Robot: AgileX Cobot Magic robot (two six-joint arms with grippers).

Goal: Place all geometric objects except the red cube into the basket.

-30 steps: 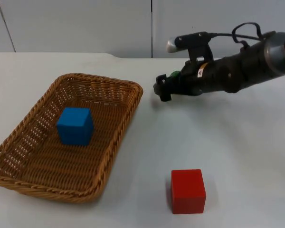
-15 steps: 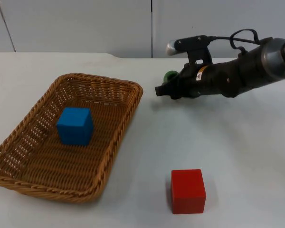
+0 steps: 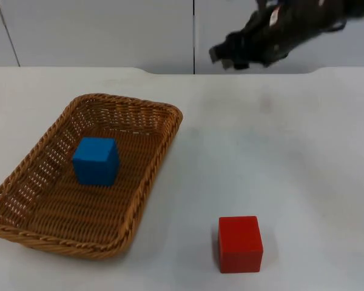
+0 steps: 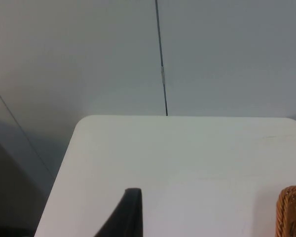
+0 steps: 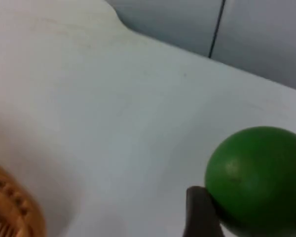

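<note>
On the smooth white table, the biggest thing is the woven wicker basket, a shallow brown rectangle with rounded corners and an open-weave wall, sitting toward the left side. Inside it, near the middle of its floor, rests a blue cube, matte and sharp-edged, flat on one face. Well apart from the basket, near the front edge of the table, stands the red cube, the same blocky shape, upright on the bare surface. Up at the back, against the grey partition wall, the right gripper hangs high above the table, a dark blur in the top view. Its wrist view shows a smooth green ball clamped right at the black fingertip, held off the table. The left gripper waits off to the side over the table's corner; I cannot tell how its fingers stand.
</note>
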